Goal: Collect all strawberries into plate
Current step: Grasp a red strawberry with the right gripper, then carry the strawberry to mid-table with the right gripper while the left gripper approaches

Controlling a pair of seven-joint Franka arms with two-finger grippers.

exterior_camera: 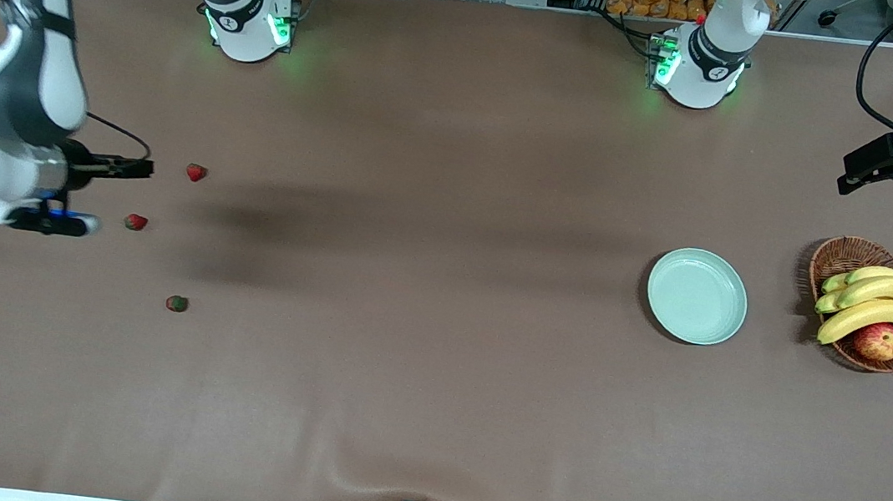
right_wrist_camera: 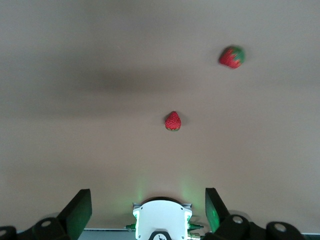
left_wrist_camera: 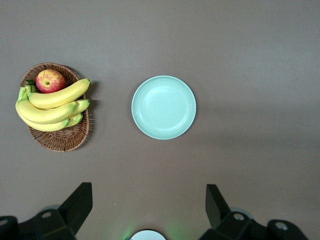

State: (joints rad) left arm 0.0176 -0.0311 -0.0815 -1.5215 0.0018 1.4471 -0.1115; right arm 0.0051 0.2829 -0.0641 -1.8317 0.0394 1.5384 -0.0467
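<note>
Front view: three tiny red strawberries [exterior_camera: 196, 171] [exterior_camera: 135, 222] [exterior_camera: 176, 303] on table, none in one pale mint-green round plate [exterior_camera: 697, 296]. Right gripper [exterior_camera: 96, 194] fingers apart beside berries; left gripper [left_wrist_camera: 149, 212] fingers apart above table near plate.

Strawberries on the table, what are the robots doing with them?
Three strawberries lie on the table at the right arm's end, none picked up yet. The right claw hangs open over the table beside them. The plate sits empty at the left arm's end, next to a basket. The left claw waits open, up high.

Red, green-topped strawberries [exterior_camera: 196, 171]; plain mint-green plate [exterior_camera: 697, 296]; brown woven basket [exterior_camera: 843, 255].
</note>
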